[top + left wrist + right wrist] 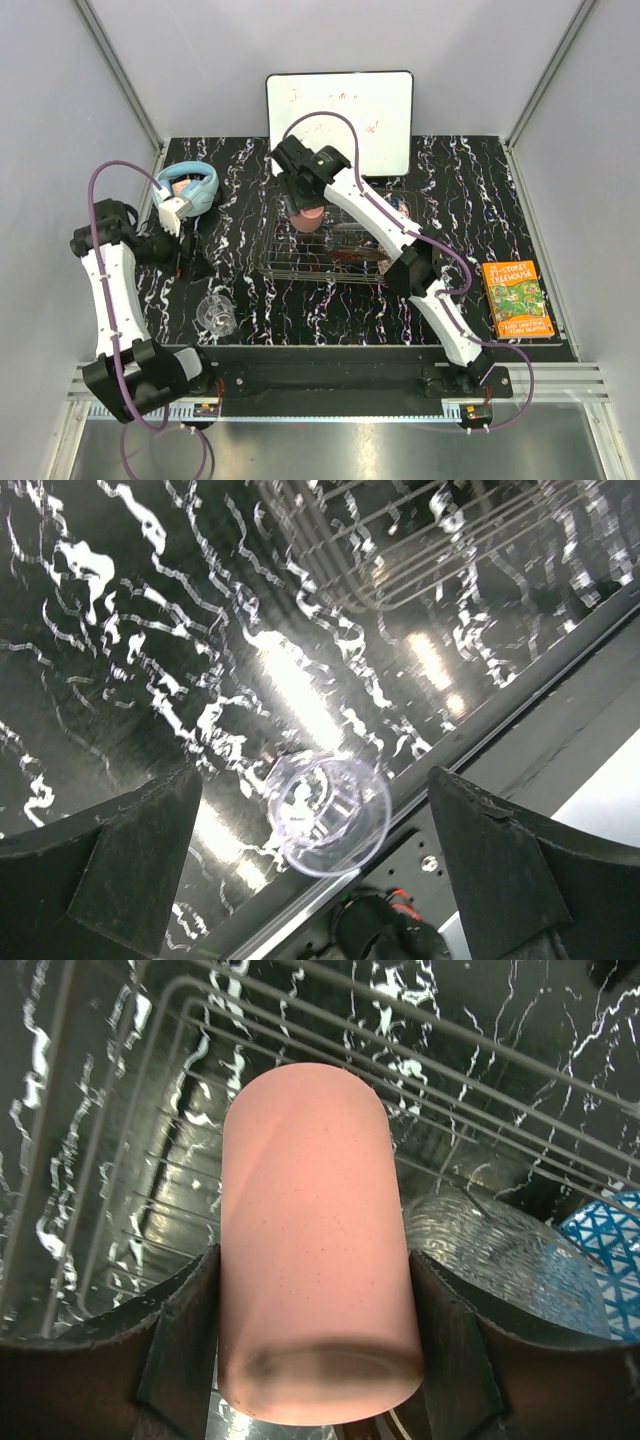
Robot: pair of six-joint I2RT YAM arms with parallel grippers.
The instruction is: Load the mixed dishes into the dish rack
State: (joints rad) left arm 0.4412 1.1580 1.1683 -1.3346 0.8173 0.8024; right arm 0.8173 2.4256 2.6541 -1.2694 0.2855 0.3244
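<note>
Load count, part done
- Pink cup (310, 1160): pinched between the fingers of the right gripper (312, 1290), held over the left part of the dish rack (275, 268), not yet set down
- Clear glass dish (490, 1250) and blue patterned bowl (605, 1250): already lay in the rack
- Clear glass mug (328, 815): stood outside the rack on the table (500, 200), below the left gripper (312, 775), whose fingers were spread wide and empty
- Other dishes: could not be told

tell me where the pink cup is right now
In the top view the pink cup is clamped in the right gripper, at the left part of the dish rack; the right wrist view shows a clear glass dish beside it.
</note>
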